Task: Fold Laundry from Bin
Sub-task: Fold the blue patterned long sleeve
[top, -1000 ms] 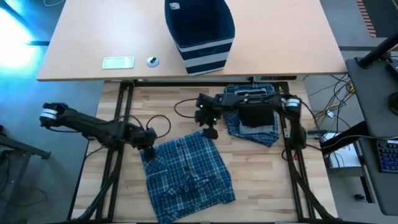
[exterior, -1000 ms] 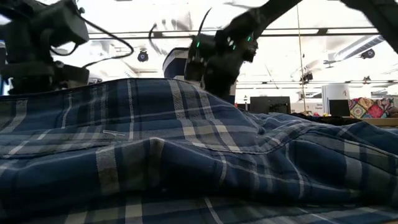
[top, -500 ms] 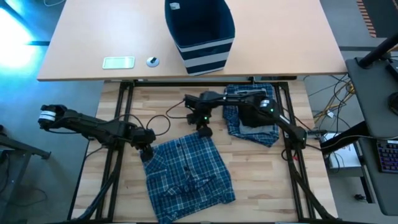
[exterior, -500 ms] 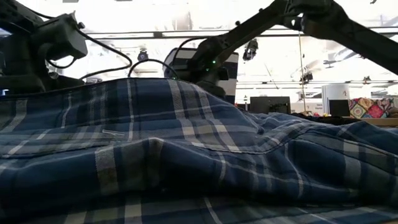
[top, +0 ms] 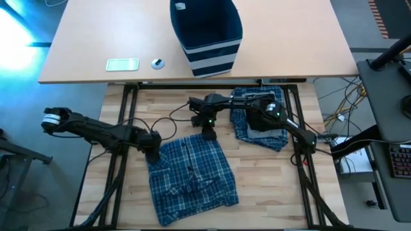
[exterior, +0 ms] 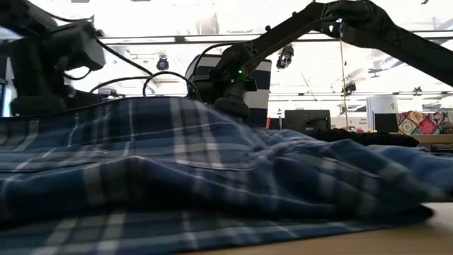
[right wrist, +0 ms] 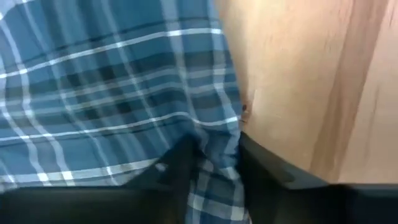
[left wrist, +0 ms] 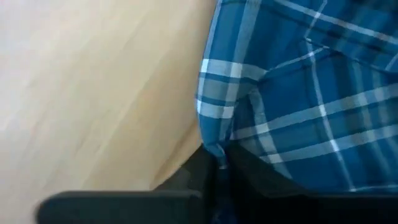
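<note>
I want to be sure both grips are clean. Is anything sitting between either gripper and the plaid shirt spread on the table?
Nothing visible does. The left gripper is shut on one far corner of the plaid shirt, and the right gripper is still closing on the other corner, cloth straight between its jaws.

You have one plaid shirt (top: 191,176) spread near the front and one stack of folded garments (top: 260,123) to its right. There is one navy striped bin (top: 207,35) on the far table, with one pale flat card (top: 122,64) and one small round object (top: 157,63) left of it. Two robot arms work here, one per side.
</note>
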Available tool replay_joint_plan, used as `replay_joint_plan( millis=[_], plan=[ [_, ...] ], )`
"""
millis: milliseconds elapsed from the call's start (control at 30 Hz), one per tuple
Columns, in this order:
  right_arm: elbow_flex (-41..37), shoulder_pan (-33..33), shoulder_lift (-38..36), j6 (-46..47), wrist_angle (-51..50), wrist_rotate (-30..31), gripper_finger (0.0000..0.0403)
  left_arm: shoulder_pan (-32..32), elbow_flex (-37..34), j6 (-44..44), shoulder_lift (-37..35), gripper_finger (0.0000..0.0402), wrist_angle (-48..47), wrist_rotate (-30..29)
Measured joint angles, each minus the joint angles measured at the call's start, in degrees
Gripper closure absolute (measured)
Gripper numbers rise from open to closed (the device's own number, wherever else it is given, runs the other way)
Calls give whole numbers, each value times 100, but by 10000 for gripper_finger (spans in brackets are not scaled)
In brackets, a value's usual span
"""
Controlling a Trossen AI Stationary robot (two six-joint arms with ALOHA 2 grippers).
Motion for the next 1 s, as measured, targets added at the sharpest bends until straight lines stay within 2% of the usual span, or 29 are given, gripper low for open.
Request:
replay_joint_plan(
  millis=[67,133,267,400,500,600,700,767,867,1000],
  plan=[
    [154,-37,-6,1,-213,6,334,149,287,-82,21,391,-374,-94],
    [339,-120,-56,-71,-493,3,377,378,679,-40,23,387,-722,-293],
    [938,-422,-280,-304,-753,510,392,1179,1376,812,122,397,-939,-522],
    [1599,-859,-320,-645,-912,1410,393,2356,1997,2511,490,399,-948,-652],
    [1883,-1065,-414,-825,-916,2276,393,3231,2613,3754,888,400,-1545,-727],
    [1779,-1197,-904,-948,-1142,2352,394,3636,3196,4292,1078,401,-2308,-718],
    [1629,-1162,-1322,-938,-1571,2153,394,3556,3517,4384,918,401,-2623,-564],
    [1314,-1026,-1567,-832,-1681,1916,394,3357,3615,4299,638,401,-2643,-168],
    [761,-701,-1948,-585,-1740,1837,394,2767,3607,4025,151,401,-2530,95],
    [-106,-140,-2472,-333,-1838,1737,394,1682,3511,3585,-262,401,-2489,97]
  ],
)
